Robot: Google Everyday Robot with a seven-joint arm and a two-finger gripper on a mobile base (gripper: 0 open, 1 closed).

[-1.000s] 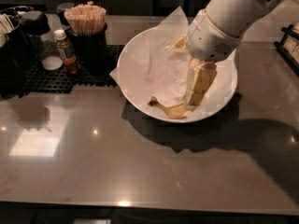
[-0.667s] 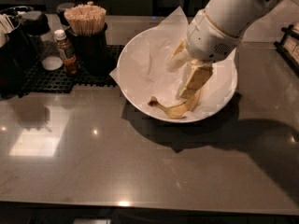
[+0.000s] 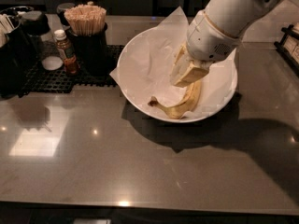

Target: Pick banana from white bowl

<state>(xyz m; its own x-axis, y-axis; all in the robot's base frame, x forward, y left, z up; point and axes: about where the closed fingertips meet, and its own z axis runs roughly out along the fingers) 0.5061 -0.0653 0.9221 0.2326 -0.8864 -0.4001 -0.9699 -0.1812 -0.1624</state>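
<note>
The white bowl (image 3: 219, 104) stands at the middle back of the counter, lined with crinkled white paper (image 3: 149, 59). The yellow banana (image 3: 180, 108) lies in its front part, dark stem tip pointing left. My gripper (image 3: 189, 73) hangs from the white arm at the upper right, inside the bowl, just above the banana's right end. Its pale yellow fingers (image 3: 184, 69) are tilted and close together on that end, which curves up to them. The stem end still rests on the paper.
A black mat (image 3: 60, 76) lies left of the bowl with a dark cup of wooden sticks (image 3: 86, 20), a small sauce bottle (image 3: 67, 50) and black containers (image 3: 16, 55). A dark rack (image 3: 289, 45) stands at the right edge.
The gripper has tilted from its upright reach down onto the banana. The banana's stem tip has stayed in place.
</note>
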